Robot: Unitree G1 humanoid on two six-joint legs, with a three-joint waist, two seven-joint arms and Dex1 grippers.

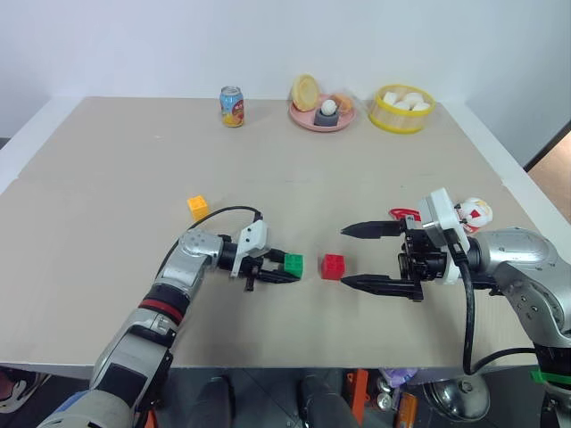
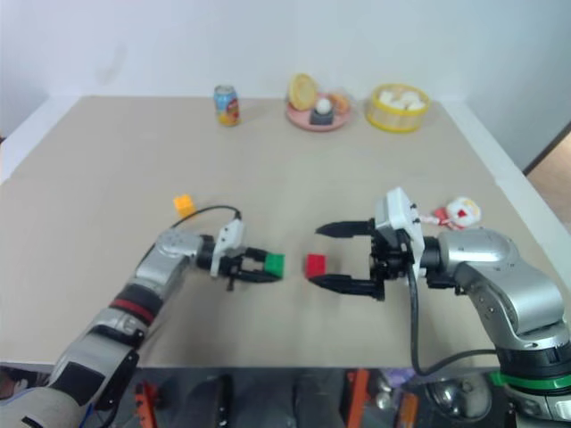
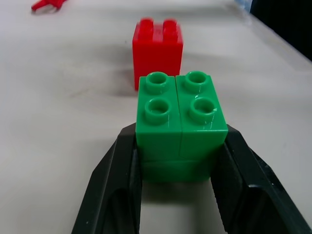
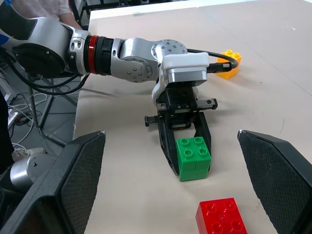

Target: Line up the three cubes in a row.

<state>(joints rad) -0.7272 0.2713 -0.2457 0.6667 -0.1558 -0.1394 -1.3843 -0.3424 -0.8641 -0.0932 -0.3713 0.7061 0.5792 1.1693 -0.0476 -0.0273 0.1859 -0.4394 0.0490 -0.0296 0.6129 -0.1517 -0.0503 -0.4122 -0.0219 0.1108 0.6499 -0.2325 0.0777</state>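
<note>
My left gripper (image 1: 287, 265) is clamping the green cube (image 1: 293, 265) just beside the red cube (image 1: 333, 266); my right gripper (image 1: 364, 257) is gaping empty. The yellow-orange cube (image 1: 197, 207) is lying apart, unaligned.

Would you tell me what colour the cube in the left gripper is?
Green; the cube shows best in the left wrist view, clamped by the left gripper.

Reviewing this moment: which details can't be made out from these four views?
- Small green studded plastic cube in the left tool: whether it rests on the table or hangs just above it.
- White-and-red toy figure: partly covered by the right arm, head views.
- Yellow basket contents: white lumps, too small to identify.
- Small red studded plastic cube: cut off by the right wrist view's edge.
</note>
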